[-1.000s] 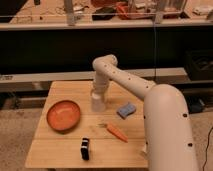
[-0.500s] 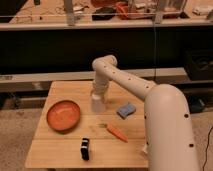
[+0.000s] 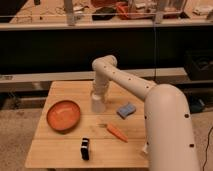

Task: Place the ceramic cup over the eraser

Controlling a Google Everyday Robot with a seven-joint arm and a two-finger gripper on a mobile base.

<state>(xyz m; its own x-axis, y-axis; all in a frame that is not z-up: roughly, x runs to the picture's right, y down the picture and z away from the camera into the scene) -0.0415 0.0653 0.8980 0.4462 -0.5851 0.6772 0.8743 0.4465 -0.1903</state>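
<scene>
The ceramic cup point(image 3: 98, 105), small, white and without a handle, stands on the wooden table point(image 3: 60, 155) near its middle, just right of the orange bowl. My gripper point(image 3: 98, 97) comes straight down onto the cup's top from the white arm and is shut on its upper edge; the wrist hides the fingers. A small black block with a pale stripe point(image 3: 85, 148), which looks like the eraser, stands near the table's front edge, well in front of the cup and apart from it.
An orange bowl point(image 3: 63, 115) sits at the left of the table. A blue sponge point(image 3: 126, 110) lies right of the cup, and an orange carrot-like piece point(image 3: 117, 132) lies in front of it. My arm's large white forearm point(image 3: 167, 135) covers the table's right side. Dark shelving stands behind.
</scene>
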